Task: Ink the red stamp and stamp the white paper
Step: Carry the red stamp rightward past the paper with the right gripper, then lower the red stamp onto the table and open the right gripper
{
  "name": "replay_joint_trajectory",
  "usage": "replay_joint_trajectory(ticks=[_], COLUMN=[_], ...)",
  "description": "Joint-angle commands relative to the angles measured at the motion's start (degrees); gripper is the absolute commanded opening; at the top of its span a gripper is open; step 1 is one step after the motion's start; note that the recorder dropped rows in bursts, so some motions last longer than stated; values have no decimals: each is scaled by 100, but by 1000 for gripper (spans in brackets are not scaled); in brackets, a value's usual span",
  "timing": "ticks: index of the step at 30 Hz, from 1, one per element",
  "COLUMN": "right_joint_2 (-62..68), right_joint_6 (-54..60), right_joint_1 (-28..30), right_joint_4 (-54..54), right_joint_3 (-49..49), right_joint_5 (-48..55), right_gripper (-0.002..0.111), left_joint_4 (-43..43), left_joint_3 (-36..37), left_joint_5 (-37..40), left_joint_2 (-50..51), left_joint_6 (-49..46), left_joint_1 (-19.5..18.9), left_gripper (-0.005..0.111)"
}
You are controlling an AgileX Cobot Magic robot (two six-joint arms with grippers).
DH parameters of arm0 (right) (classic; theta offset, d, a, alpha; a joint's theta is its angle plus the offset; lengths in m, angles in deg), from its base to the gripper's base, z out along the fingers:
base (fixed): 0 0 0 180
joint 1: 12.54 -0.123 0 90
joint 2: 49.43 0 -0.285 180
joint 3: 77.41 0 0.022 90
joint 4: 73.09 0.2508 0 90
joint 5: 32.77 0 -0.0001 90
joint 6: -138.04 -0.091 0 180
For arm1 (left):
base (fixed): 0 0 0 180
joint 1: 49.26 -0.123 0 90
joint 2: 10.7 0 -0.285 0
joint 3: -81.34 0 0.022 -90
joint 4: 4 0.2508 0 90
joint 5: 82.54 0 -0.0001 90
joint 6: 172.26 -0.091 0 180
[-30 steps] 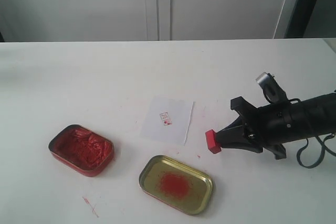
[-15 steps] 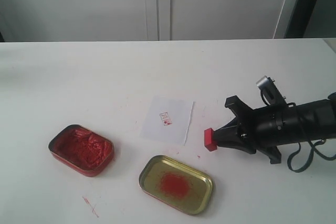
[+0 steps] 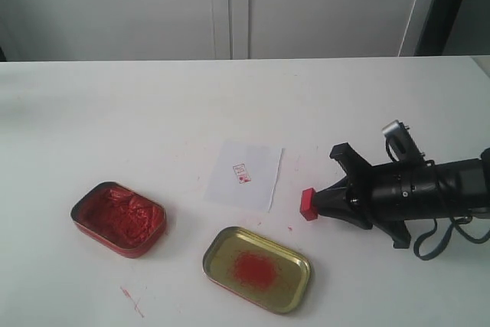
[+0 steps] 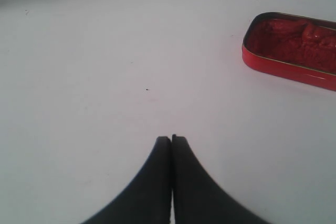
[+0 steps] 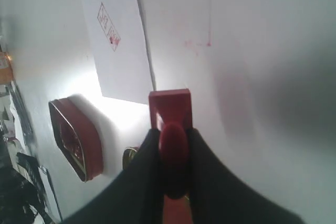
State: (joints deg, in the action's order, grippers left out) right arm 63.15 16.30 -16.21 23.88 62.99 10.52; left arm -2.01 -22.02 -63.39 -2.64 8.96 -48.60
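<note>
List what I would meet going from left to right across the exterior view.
paste tin → paper → stamp → right gripper, shut on the stamp. The gold lid shares the paper's stretch of the picture, nearer the camera, so it is left out.

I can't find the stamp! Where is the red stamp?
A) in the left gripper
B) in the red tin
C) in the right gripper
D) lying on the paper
C: the right gripper is shut on the stamp, off to the side of the paper; the left gripper holds nothing.
</note>
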Motion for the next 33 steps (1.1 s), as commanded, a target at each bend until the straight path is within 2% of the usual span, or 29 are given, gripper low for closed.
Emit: replay_joint_trajectory(ticks=[1,5,23,29,33], right_joint_2=[-13,-13,-13,-13,-13], right_joint_6=[188,194,131,47,108], right_joint_1=[-221,-379,-379,-379,-367], right_joint_4=[298,298,298,298,298], right_joint_3=[-37,-37,-170,-170,-170], right_joint_5=[-107,-325,-648,-611,-603], right_gripper=[0,0,0,20,39], left_joint_4=[-3,-3,-3,-3,-3], left_joint_3=[58,58,58,58,58], left_joint_5=[40,40,40,40,40], left_joint_2=[-27,-27,-27,-27,-27], left_joint_6=[1,1,1,1,1], left_joint_1=[-12,-12,-12,-12,-12], left_gripper=[0,0,0,0,0])
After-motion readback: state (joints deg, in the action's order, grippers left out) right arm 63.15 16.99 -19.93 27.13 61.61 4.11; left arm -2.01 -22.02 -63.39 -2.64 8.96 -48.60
